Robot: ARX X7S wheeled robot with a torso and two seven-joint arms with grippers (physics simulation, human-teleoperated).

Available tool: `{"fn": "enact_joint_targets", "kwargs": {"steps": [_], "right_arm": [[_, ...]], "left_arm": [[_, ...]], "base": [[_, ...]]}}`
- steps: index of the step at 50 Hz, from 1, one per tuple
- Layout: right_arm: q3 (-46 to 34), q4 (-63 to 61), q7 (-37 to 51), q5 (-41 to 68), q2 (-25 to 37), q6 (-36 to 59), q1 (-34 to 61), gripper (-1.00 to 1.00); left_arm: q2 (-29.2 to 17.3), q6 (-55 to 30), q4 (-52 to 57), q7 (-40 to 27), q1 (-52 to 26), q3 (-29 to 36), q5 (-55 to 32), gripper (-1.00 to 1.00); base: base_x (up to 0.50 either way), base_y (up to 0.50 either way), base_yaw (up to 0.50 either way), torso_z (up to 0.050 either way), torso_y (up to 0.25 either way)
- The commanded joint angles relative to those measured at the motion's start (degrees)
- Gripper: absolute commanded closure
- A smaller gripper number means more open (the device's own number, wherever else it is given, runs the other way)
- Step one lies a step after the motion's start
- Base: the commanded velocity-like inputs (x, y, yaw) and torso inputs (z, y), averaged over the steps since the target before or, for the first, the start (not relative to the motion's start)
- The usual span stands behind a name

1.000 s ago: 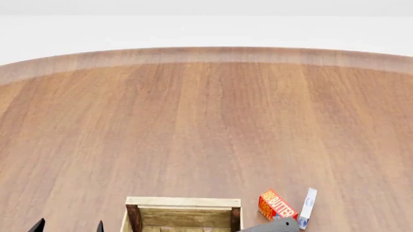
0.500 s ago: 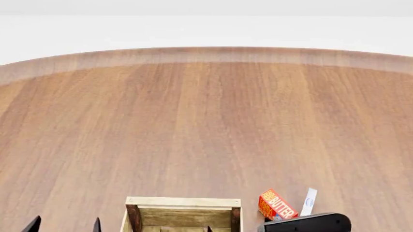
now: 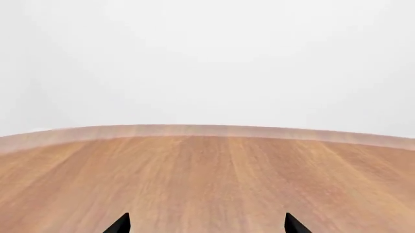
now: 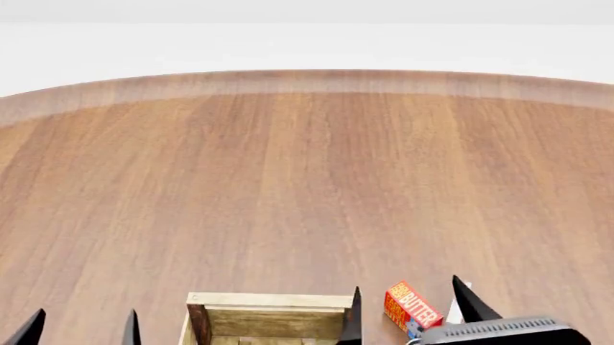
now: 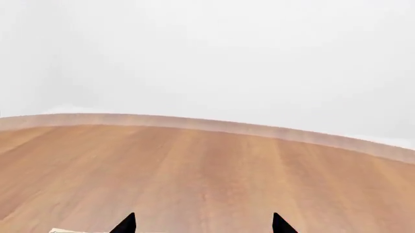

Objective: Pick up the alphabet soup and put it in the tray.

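Note:
The alphabet soup can just shows its top at the bottom edge of the head view, in front of the butter box. Only the far end of the light-wood tray shows at the bottom edge of the head view, with dark corner posts. My right gripper is open and empty, its two black fingertips rising just right of the tray's far right corner, in front of the butter box. My left gripper is open and empty at the bottom left, left of the tray. Both wrist views show spread black fingertips over bare table: left, right.
A red-orange butter box lies right of the tray, with a thin white box beside it, partly behind my right fingers. The round wooden table stretches far ahead to its curved edge. A sliver of the tray rim shows in the right wrist view.
My right gripper has risen into the head view, fingertips now standing beside the tray's corner and covering part of the white box. My left fingertips have shifted left.

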Motion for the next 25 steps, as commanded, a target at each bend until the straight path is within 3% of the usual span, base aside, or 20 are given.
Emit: {"fn": "enact_joint_targets", "kwargs": {"steps": [1,25], "right_arm": [[-0.22,-1.72,1.22,-5.40,0.54,-4.21,-1.56,-1.00],[3.27,-6.83,3.66,-6.75,1.32,-7.98,-2.52,-1.00]], "left_arm": [[-1.03,-0.96,4.52,-0.85,0.92,-0.31,-0.86,-1.00],[-3.91,-3.84,15.97,-3.09,2.60,-2.49,-5.31,-1.00]], "base": [[0.00,0.00,0.00,0.000,0.000],[0.00,0.00,0.00,0.000,0.000]]}}
